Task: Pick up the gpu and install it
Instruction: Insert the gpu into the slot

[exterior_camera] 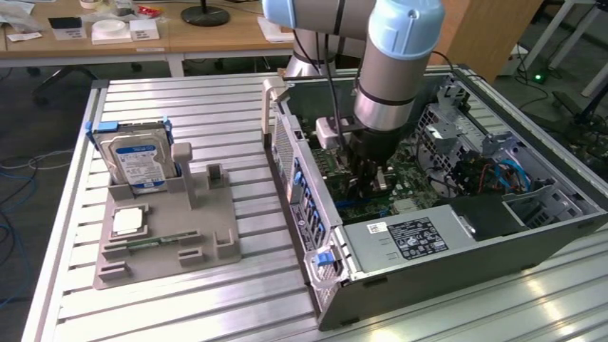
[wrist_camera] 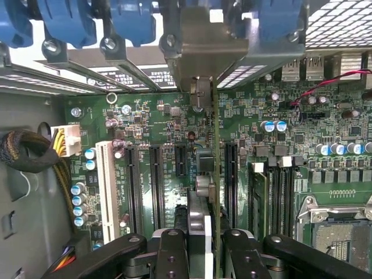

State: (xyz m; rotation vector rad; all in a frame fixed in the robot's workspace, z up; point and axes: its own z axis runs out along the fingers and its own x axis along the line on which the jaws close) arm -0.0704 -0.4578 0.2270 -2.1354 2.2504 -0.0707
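We can read no text for certain. The hard drive (exterior_camera: 136,165) carries a blue-and-white label, but its print is too small for us. On the power supply (exterior_camera: 409,239) sits a black label with white lines of print, and just beside it a small white sticker (exterior_camera: 376,228); both are illegible. The motherboard (wrist_camera: 145,128) bears tiny white lettering along its slots, which we cannot make out. The gpu (wrist_camera: 203,58) shows us no legible marking.
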